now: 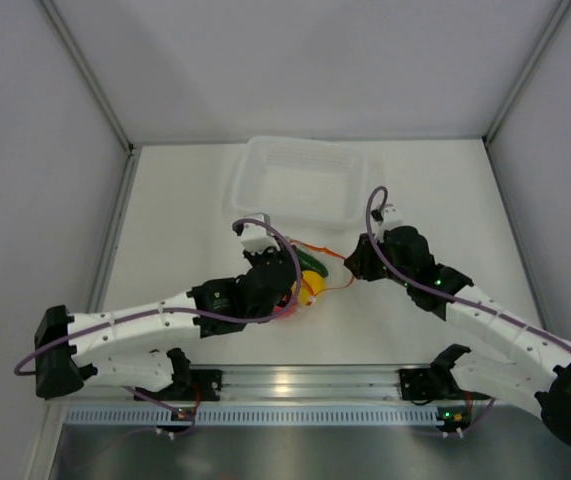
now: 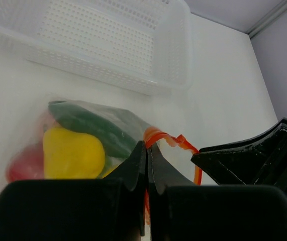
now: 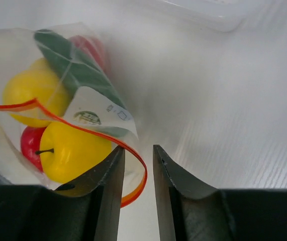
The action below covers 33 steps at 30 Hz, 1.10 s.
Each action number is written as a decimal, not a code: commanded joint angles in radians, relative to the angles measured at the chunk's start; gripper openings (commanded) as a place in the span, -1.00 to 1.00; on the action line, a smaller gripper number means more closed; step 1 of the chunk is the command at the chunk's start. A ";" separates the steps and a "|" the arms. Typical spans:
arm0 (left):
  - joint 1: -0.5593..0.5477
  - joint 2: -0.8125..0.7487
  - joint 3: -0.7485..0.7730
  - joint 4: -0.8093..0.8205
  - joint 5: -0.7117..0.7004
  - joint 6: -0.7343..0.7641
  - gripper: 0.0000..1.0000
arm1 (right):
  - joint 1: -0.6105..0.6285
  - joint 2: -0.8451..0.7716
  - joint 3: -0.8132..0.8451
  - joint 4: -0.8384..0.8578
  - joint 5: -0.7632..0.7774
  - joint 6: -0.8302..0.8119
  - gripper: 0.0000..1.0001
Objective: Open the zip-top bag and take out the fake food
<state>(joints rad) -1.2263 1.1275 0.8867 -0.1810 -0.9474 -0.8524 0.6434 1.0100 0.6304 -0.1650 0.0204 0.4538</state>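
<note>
The clear zip-top bag (image 2: 95, 128) lies on the table with its orange-red zip strip (image 2: 176, 142) curling up. Inside are fake food pieces: two yellow ones (image 2: 73, 153), a dark green cucumber (image 2: 90, 125) and a red one (image 2: 22, 163). My left gripper (image 2: 148, 145) is shut on the zip strip. My right gripper (image 3: 138, 150) is open a little, with a loop of the zip strip (image 3: 133, 160) lying between its jaws, not pinched. In the right wrist view the bag (image 3: 58, 100) shows yellow (image 3: 70, 148), red (image 3: 30, 143) and green (image 3: 68, 65) pieces. From above, the bag (image 1: 310, 285) sits between both grippers.
A translucent white rectangular basket (image 1: 300, 182) stands just behind the bag, also in the left wrist view (image 2: 108, 40). White walls close in the table on three sides. The right gripper's black body (image 2: 264, 160) shows right of the left gripper.
</note>
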 commanded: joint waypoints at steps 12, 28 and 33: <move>0.004 0.112 0.178 0.023 0.159 0.130 -1.00 | 0.148 -0.182 0.057 0.070 -0.229 -0.237 -0.56; 0.033 0.011 0.143 0.025 0.257 0.168 -1.00 | 0.320 -0.007 0.014 0.208 -0.079 -0.356 -0.54; 0.044 -0.017 0.129 0.025 0.280 0.173 -1.00 | 0.334 0.010 -0.005 0.248 -0.149 -0.391 -0.49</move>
<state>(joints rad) -1.1873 1.1542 1.0183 -0.1967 -0.6827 -0.6941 0.9588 1.0126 0.6277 -0.0269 -0.0891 0.1120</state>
